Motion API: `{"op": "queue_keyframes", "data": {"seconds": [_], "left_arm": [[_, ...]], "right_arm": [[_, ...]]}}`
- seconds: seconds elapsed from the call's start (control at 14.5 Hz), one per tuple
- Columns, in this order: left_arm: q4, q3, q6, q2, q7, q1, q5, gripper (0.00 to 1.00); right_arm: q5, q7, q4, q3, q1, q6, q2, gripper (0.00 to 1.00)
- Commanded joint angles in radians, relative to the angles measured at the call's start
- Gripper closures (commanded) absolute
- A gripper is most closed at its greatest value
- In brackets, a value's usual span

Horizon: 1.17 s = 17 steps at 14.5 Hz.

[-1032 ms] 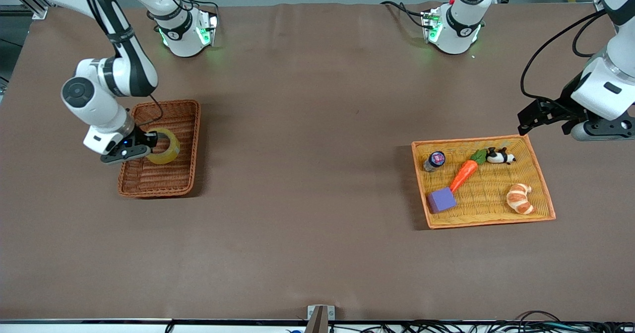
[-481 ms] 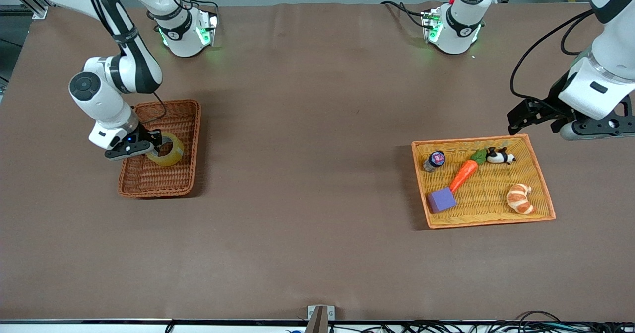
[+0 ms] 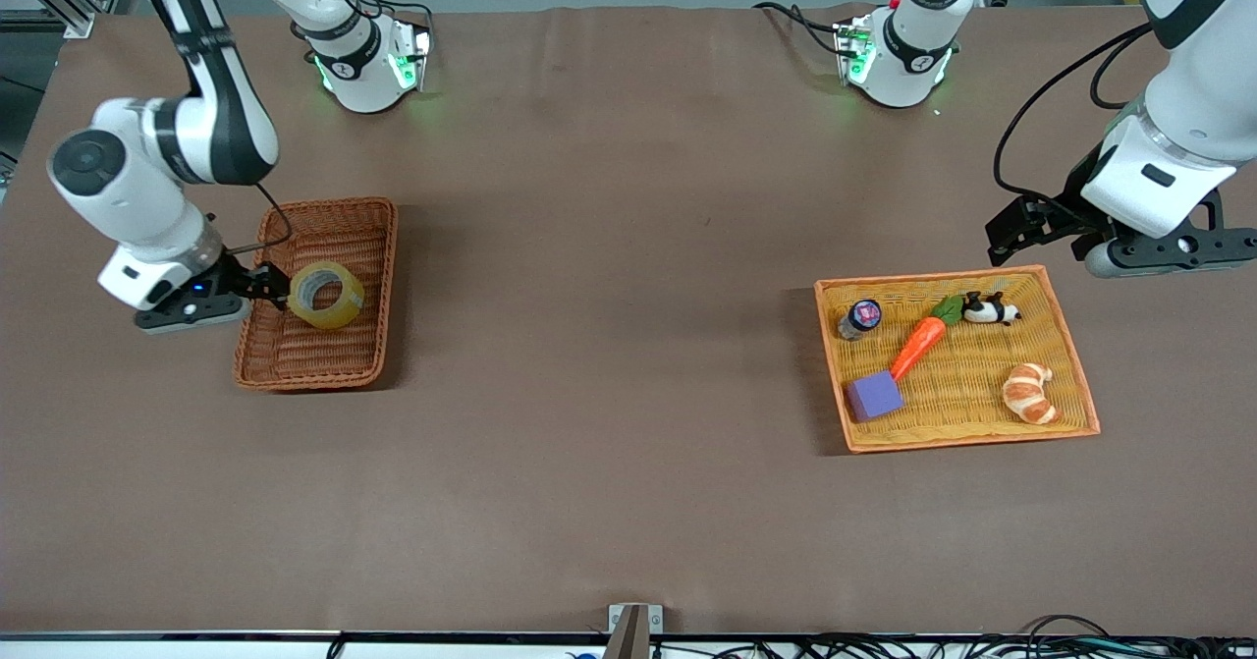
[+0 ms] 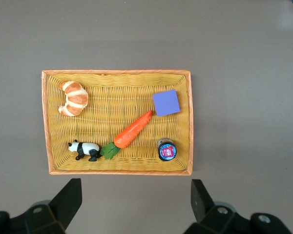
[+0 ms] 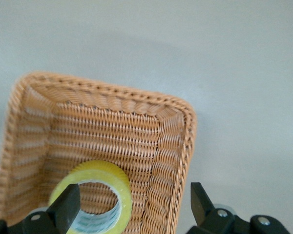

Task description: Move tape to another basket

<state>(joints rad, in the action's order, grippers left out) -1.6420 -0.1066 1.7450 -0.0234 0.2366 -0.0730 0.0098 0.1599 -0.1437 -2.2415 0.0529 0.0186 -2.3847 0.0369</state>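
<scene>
The tape (image 3: 326, 296), a yellowish ring with a grey core, lies flat inside the reddish-brown wicker basket (image 3: 295, 364) toward the right arm's end of the table. My right gripper (image 3: 267, 289) is open over the basket's outer rim, beside the tape and not gripping it. In the right wrist view the tape (image 5: 95, 195) shows by one finger, and the basket (image 5: 112, 126) wall lies between the fingers of the right gripper (image 5: 132, 207). My left gripper (image 3: 1031, 232) is open and empty, waiting over bare table beside the yellow tray (image 3: 972, 440); it also shows in the left wrist view (image 4: 136, 200).
The yellow tray with an orange rim (image 4: 117, 97) holds a croissant (image 3: 1028, 393), a carrot (image 3: 918, 342), a purple block (image 3: 874, 396), a panda figure (image 3: 990, 309) and a small jar (image 3: 861, 317). Brown table lies between basket and tray.
My right gripper has drawn back from the tape toward its end of the table, leaving the tape in the basket. My left arm has shifted slightly toward the table's middle.
</scene>
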Motion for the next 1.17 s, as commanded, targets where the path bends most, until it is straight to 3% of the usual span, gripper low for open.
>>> {"op": "queue_keyframes", "data": {"seconds": [0.0,0.28,0.41,0.55,0.89,1.1], "left_arm": [[-0.016,-0.005,0.011,0.023,0.007,0.010,0.019,0.01],[-0.009,-0.005,0.004,0.025,0.010,0.009,0.019,0.01],[-0.012,-0.005,0.001,0.025,0.012,0.009,0.019,0.01],[-0.009,-0.005,-0.001,0.023,0.010,0.009,0.019,0.01],[-0.009,-0.001,-0.001,0.022,0.001,0.012,0.018,0.01],[0.004,0.004,-0.001,0.020,-0.006,0.015,0.018,0.01]], "right_arm": [[0.001,0.062,0.211,-0.079,-0.025,0.255,-0.011,0.00],[0.000,0.125,0.428,-0.084,-0.014,0.427,-0.008,0.00],[-0.017,0.124,0.557,-0.085,-0.017,0.582,-0.005,0.00],[-0.098,0.128,0.661,-0.081,-0.023,0.686,-0.005,0.00],[-0.131,0.165,0.812,-0.071,-0.026,0.947,-0.008,0.00],[-0.134,0.210,0.798,-0.070,-0.022,0.949,-0.015,0.00]]}}
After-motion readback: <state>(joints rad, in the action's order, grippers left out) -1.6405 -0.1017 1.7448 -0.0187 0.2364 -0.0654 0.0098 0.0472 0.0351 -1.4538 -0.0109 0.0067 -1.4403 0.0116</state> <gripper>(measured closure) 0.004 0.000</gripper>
